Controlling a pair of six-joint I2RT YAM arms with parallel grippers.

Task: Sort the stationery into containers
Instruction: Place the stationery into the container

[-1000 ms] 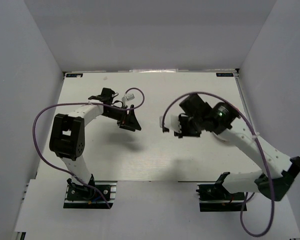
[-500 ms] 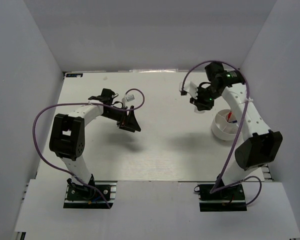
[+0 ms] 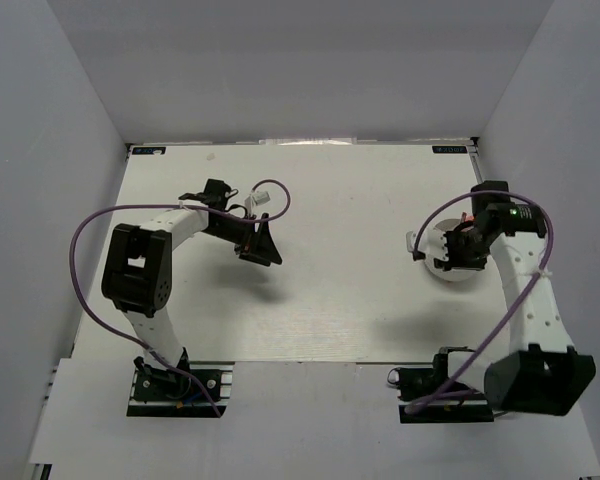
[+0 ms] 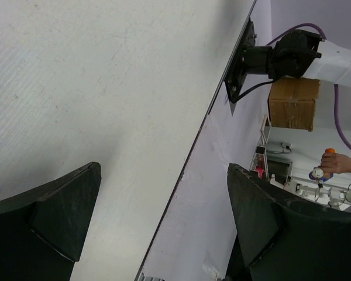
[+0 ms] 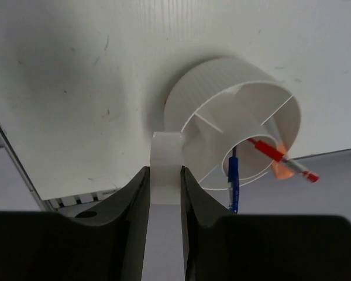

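Observation:
My right gripper [image 5: 165,175] is shut on the white tape ring [image 5: 167,161], held on edge between the fingers. The ring hangs just outside the near rim of the round white divided bowl [image 5: 222,79]. A slim blue pen [image 5: 233,182] and a slim red pen [image 5: 269,151] stand in the bowl, with the orange cap of a marker [image 5: 281,170] beside the red pen. From above, the right gripper [image 3: 425,246] covers most of the bowl [image 3: 458,276], and the tape ring [image 3: 416,243] is hidden under it. My left gripper [image 3: 262,256] hovers open at centre-left, nothing between its fingers [image 4: 52,219].
White walls enclose the table on three sides. Purple cables [image 3: 90,235] loop off both arms. In the left wrist view the table's edge [image 4: 190,158] runs diagonally, with an arm base [image 4: 281,55] and a cardboard box [image 4: 292,102] beyond it.
The right arm swung from mid-table to the far right, then down over the bowl, carrying the tape ring throughout. The left arm has stayed still.

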